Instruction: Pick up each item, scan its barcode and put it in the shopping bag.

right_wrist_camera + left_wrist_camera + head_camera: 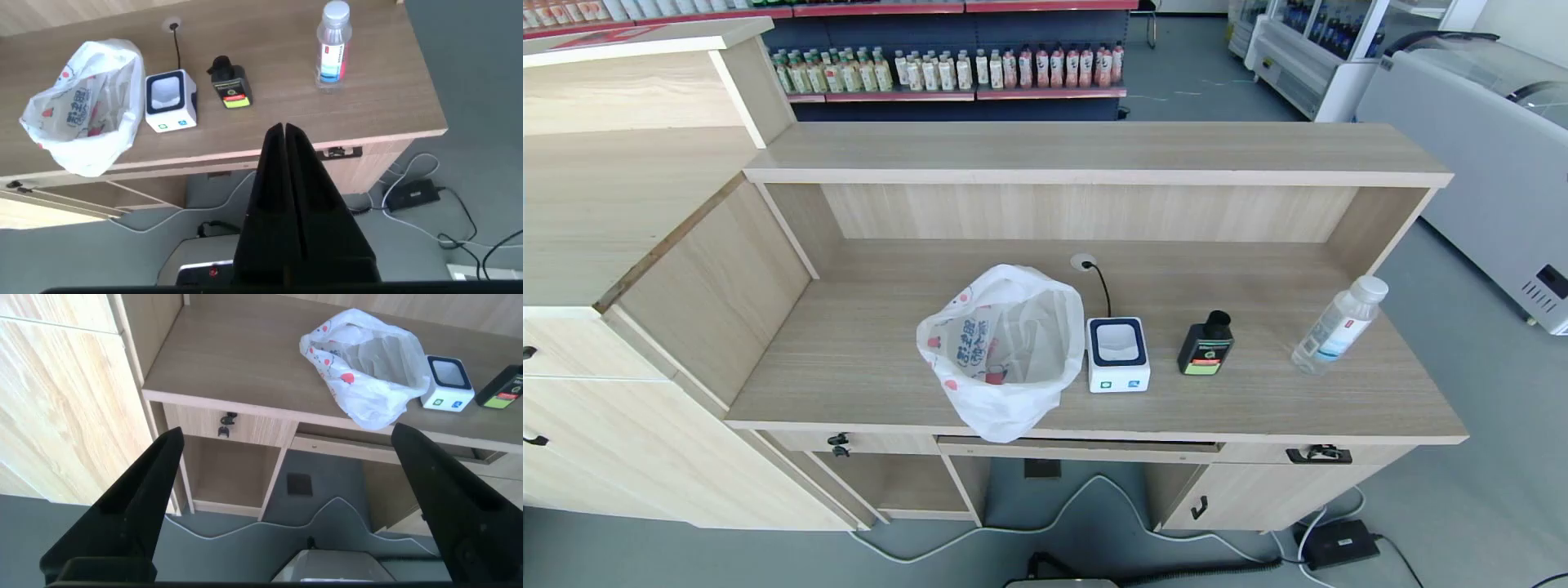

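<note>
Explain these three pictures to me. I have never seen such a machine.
This is a two-armed robot on wheels at a shop counter. The wide picture comes from a camera on its head, looking down. The other two come from cameras on its wrists, each looking along its own claw. The left claw is open, spread wide; the right claw is shut tight. Neither holds anything. On the counter, from the robot's left to right, stand a white shopping bag, open at the top, a small white scanner, a dark bottle and a clear bottle.
</note>
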Motion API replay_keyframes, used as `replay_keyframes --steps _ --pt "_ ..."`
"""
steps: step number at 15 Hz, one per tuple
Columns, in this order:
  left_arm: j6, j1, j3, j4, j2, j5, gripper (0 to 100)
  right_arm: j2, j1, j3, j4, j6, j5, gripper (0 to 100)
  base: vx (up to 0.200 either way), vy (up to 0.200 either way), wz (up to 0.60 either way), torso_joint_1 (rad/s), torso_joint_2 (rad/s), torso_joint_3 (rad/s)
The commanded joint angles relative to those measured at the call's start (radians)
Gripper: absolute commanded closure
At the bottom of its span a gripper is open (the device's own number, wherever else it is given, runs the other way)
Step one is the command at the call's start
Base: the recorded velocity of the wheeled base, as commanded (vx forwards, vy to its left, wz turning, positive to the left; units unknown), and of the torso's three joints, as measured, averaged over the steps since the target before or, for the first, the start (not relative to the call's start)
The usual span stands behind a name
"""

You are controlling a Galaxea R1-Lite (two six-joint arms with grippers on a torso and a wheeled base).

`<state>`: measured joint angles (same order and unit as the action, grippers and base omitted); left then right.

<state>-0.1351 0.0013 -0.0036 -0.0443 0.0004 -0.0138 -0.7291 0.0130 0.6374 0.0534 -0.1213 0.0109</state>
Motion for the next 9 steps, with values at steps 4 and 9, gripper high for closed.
replay_keyframes --steps 4,9 --pt "0.000 0.000 -0.001 0.000 0.000 0.000 0 -0.328 0.041 0.007 -0.037 0.034 0.001 100 0.000 0.000 0.00 0.000 0.00 0.000" --pt "0.000 0.000 0.001 0.000 0.000 0.000 0 -0.638 0.196 0.041 -0.236 0.132 0.011 0 0.000 0.000 0.00 0.000 0.00 0.000"
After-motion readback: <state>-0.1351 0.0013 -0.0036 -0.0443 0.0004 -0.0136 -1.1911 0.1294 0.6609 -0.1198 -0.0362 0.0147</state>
